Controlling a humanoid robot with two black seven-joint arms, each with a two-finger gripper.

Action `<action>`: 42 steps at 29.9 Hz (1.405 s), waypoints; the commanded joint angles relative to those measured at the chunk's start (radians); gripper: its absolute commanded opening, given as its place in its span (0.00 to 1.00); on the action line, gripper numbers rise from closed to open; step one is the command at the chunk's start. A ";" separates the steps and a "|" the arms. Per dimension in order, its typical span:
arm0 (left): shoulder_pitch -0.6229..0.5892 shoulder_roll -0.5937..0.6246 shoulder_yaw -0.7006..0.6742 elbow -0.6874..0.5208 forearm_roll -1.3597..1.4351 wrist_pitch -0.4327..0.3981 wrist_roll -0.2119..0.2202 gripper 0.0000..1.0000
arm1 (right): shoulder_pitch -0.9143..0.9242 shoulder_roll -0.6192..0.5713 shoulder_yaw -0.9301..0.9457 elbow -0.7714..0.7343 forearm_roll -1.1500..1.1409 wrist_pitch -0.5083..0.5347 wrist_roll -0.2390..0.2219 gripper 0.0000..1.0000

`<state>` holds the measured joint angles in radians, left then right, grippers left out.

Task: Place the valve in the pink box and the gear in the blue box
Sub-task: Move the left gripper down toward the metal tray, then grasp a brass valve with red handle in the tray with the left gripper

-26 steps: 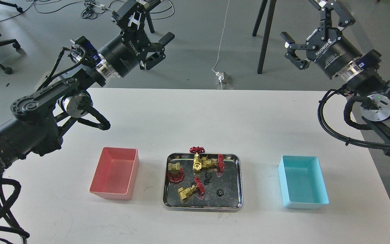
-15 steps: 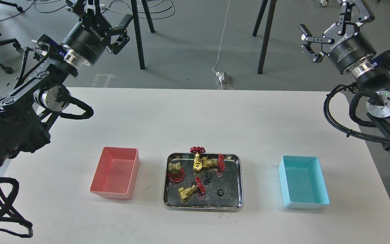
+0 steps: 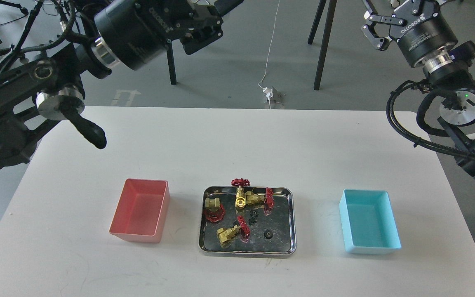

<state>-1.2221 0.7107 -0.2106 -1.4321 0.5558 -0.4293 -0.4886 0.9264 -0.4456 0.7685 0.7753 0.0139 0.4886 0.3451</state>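
Jaws of left gripper (image 3: 215,18) at upper left cut off by frame top, spread unreadable; same for right gripper (image 3: 379,16) at upper right. Valve (image 3: 231,232) and gear (image 3: 268,234) lying in steel tray (image 3: 291,222) at centre, between pink box (image 3: 140,209) and blue box (image 3: 369,220).

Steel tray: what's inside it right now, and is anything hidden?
The steel tray holds brass valves with red handwheels and small black gears. Near the middle they overlap, so more gears could be hidden.
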 commanded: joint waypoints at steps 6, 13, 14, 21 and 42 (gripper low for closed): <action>-0.582 -0.159 1.119 -0.090 0.401 0.634 0.000 0.92 | -0.023 -0.005 0.006 -0.001 0.000 -0.019 -0.002 0.99; -0.489 -0.484 1.495 0.047 0.398 0.918 0.000 0.92 | 0.015 -0.004 0.008 -0.004 0.000 -0.117 -0.005 0.99; -0.456 -0.491 1.495 0.071 0.398 0.918 0.000 0.92 | 0.031 -0.004 0.006 -0.011 0.000 -0.145 -0.011 0.99; -0.232 -0.553 1.502 0.297 0.407 0.918 0.000 0.92 | 0.069 0.019 0.011 -0.070 0.000 -0.235 -0.110 0.99; -0.096 -0.591 1.496 0.447 0.412 0.918 0.000 0.52 | 0.022 0.024 0.009 -0.067 0.000 -0.232 -0.110 0.99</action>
<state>-1.3168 0.1201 1.2868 -0.9852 0.9680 0.4888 -0.4887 0.9564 -0.4219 0.7762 0.7077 0.0138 0.2545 0.2332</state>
